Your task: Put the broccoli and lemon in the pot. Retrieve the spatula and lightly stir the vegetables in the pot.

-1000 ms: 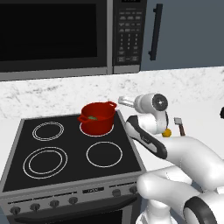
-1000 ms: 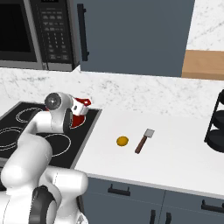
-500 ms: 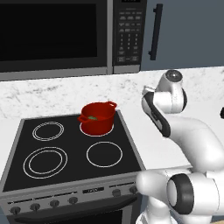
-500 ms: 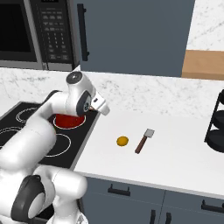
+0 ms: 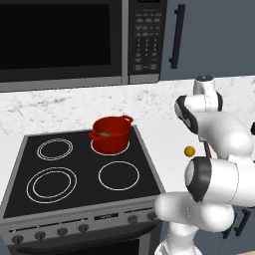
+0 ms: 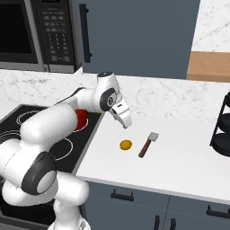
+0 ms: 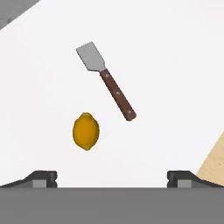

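Your gripper, jaws wide and empty, is hanging above the lemon; something green, probably the broccoli, is sitting in the pot; the spatula is waiting beyond.

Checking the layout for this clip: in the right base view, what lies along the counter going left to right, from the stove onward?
Pot, partly behind the arm → gripper, open above the counter → lemon → spatula → dark tiered rack at the right edge.

The arm is glossy white, built of rounded segments with dark grey joint caps; its gripper is white too, with small dark fingertips.
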